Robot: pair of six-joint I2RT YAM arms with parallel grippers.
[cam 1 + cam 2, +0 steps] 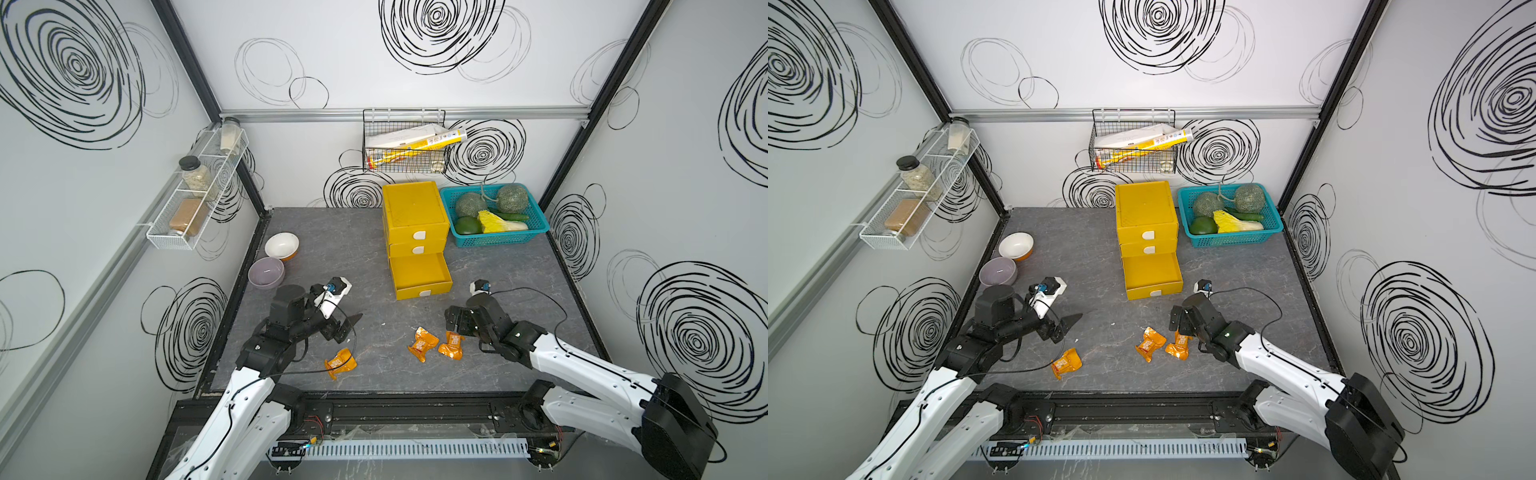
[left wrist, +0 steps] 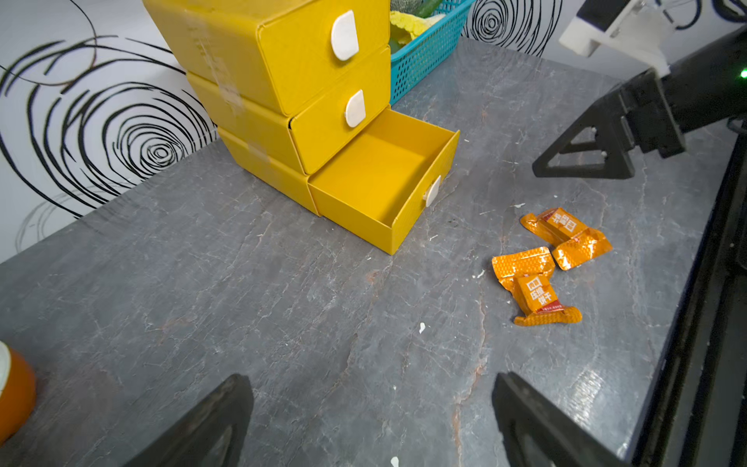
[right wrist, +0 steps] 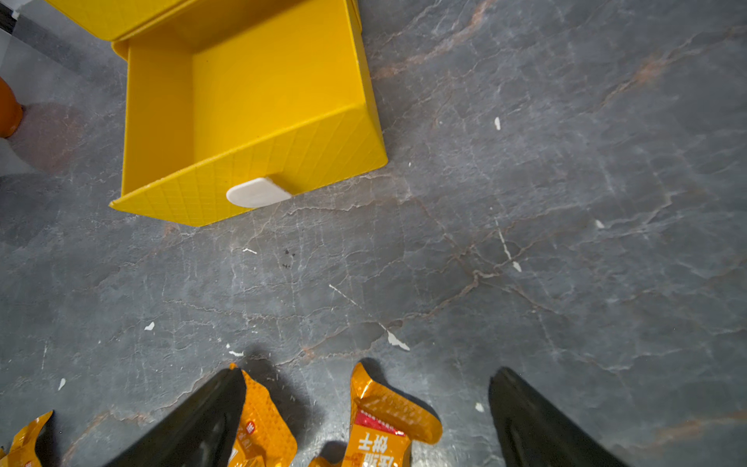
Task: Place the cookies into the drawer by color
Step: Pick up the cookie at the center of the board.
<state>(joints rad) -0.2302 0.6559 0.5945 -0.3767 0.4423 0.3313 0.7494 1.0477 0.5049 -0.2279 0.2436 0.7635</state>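
Cookies: three orange packets are lying on the gray tabletop in front of the yellow drawer cabinet, w/ its bottom drawer sitting pulled out, empty. We're hovering the right gripper over two of them, jaws spread wide, one packet sitting btwn the fingers, nothing clamped. We're holding the left gripper wide open too, carrying nothing, the third packet lying apart, near it.

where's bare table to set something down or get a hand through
Bare: between the bowls and the yellow drawers; also right of the open drawer, before the basket. Crowded: front strip, packets by the right fingers.
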